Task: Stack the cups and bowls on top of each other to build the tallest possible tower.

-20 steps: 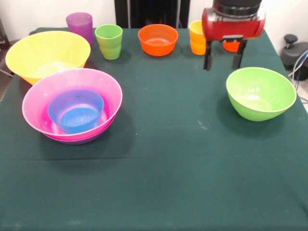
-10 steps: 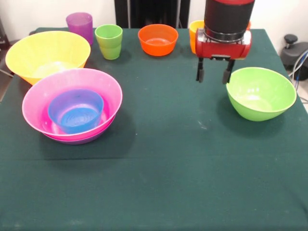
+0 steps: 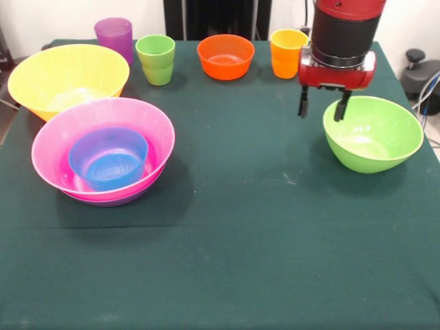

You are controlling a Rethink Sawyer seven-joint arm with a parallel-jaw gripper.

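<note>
My gripper is open and empty, hanging at the left rim of the light green bowl; its right finger is over that rim. The tower at the left is a pink bowl on a purple bowl, with the blue bowl inside. A yellow bowl sits behind it. Along the far edge stand a purple cup, a light green cup, an orange bowl and a yellow-orange cup. The orange cup is hidden.
A dark green cloth covers the table. The arm's red and black wrist rises just right of the yellow-orange cup. Grey and black equipment stands past the table's right edge.
The gripper came down and forward from the far right, then shifted right to the light green bowl's left rim. The yellow-orange cup is now uncovered. It stays open.
</note>
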